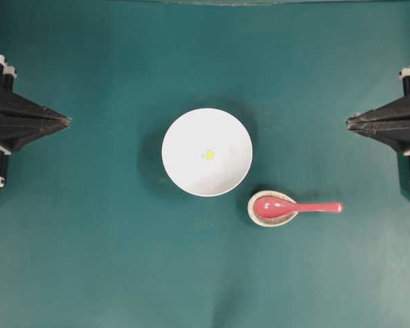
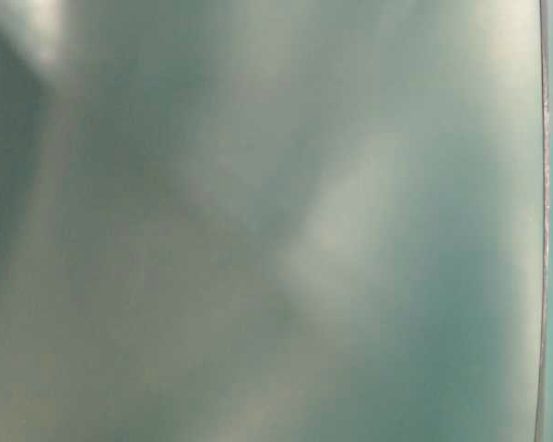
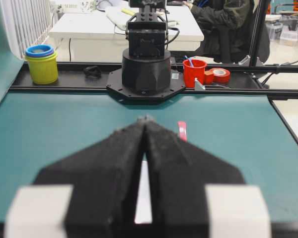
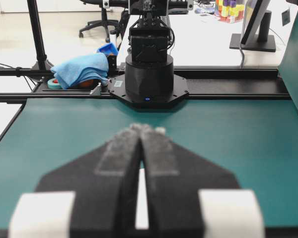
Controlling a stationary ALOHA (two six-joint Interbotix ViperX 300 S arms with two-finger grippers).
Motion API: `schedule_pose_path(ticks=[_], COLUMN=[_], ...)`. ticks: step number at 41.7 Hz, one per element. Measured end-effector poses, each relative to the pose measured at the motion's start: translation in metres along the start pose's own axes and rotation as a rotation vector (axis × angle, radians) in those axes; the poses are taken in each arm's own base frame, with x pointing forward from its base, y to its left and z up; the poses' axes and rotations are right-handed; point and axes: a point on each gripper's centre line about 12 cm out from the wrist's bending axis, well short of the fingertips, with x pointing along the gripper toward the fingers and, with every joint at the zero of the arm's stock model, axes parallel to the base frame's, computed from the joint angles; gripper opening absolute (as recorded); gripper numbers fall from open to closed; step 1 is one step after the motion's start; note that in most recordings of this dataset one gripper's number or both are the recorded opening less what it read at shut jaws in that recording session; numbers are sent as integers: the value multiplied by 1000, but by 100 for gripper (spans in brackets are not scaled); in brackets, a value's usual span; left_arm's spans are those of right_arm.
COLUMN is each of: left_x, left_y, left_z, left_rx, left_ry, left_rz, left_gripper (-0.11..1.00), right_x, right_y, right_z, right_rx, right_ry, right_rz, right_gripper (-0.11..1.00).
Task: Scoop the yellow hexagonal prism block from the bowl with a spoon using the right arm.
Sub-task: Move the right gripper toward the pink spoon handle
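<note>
Overhead: spoon [image 1: 297, 206] below right end effector [image 1: 348, 123].

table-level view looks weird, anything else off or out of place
Only that view is odd: a teal blur with a white sliver at its right edge. Overhead, the tiny yellow faceted block lies inside the upright round white bowl, and the glossy pink-red spoon rests with its scoop in the small speckled oval dish. Nothing spilled.
</note>
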Motion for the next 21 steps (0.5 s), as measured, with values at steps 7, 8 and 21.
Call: schedule_pose_path(ticks=[7, 8, 21], left_x=[0, 0, 1], left_y=[0, 0, 0], left_z=[-4, -4, -5], left_rx=[1, 1, 3], left_ry=[29, 32, 37], left_rz=[-3, -3, -3], left_gripper=[0, 0, 0], right_x=[0, 0, 0], right_y=[0, 0, 0], right_z=[-1, 0, -1], right_rx=[4, 4, 6], right_ry=[3, 2, 8], right_rz=[-2, -2, 0], right_gripper=[0, 0, 14])
